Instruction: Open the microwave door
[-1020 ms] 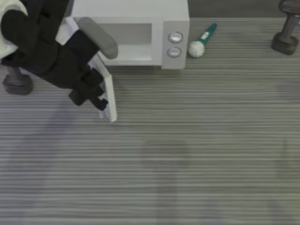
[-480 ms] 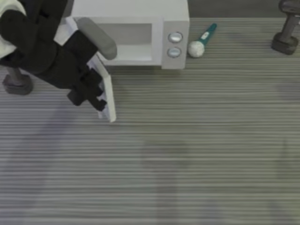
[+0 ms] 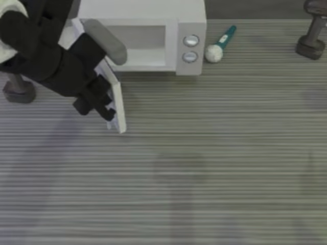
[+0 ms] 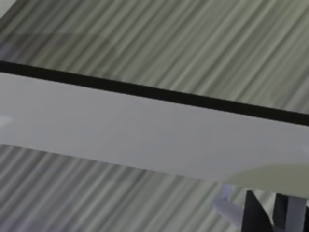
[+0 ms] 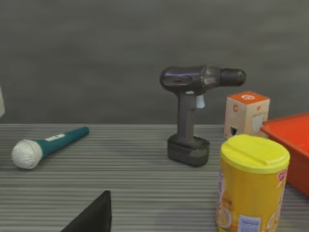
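Note:
The white microwave (image 3: pixel 153 10) stands at the back of the table, left of centre, with two round grey knobs (image 3: pixel 190 48) on its right front panel. The microwave door (image 3: pixel 119 99) is swung out toward the front-left, so the cavity shows. My left gripper (image 3: pixel 111 113) is shut on the door's free end from the left side. In the left wrist view the door (image 4: pixel 145 130) crosses the frame as a white band, with a dark finger (image 4: pixel 256 217) at its edge. Only a black tip of my right gripper (image 5: pixel 98 216) shows; that arm is outside the top view.
A teal microphone (image 3: pixel 219 45) lies just right of the microwave. A dark drill (image 3: pixel 310 43) stands at the back right. A dark object (image 3: pixel 18 91) sits at the left, partly under my left arm. The right wrist view shows a yellow canister (image 5: pixel 253 183), an orange box (image 5: pixel 246 113) and a red tray (image 5: pixel 292 140).
My left gripper and the door's free end have crept slightly to the left, widening the opening a little. Nothing else has moved.

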Controlling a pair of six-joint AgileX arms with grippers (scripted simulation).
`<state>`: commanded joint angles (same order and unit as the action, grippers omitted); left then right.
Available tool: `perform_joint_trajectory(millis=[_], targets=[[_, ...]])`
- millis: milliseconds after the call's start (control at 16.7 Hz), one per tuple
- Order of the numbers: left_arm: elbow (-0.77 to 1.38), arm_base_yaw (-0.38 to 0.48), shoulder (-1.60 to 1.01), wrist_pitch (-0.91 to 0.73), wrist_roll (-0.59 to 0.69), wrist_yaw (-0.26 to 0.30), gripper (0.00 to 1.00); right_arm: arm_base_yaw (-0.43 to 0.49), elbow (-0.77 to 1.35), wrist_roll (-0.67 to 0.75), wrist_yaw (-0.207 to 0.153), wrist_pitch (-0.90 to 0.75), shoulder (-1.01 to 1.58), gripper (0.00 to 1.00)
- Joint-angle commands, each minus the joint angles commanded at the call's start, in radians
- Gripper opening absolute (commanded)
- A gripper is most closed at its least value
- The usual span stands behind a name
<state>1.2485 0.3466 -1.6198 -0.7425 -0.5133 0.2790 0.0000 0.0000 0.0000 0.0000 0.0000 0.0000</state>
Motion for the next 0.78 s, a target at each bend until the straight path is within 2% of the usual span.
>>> perform_joint_trajectory(millis=[600, 780], targets=[[-0.002, 0.001, -0.003, -0.002, -0.002, 0.004, 0.0, 0.0, 0.0, 0.0, 0.0, 0.0, 0.0, 1.0], [0.004, -0.022, 0.001, -0.018, -0.059, 0.021, 0.0, 0.0, 0.0, 0.0, 0.0, 0.0, 0.0, 1.0]])
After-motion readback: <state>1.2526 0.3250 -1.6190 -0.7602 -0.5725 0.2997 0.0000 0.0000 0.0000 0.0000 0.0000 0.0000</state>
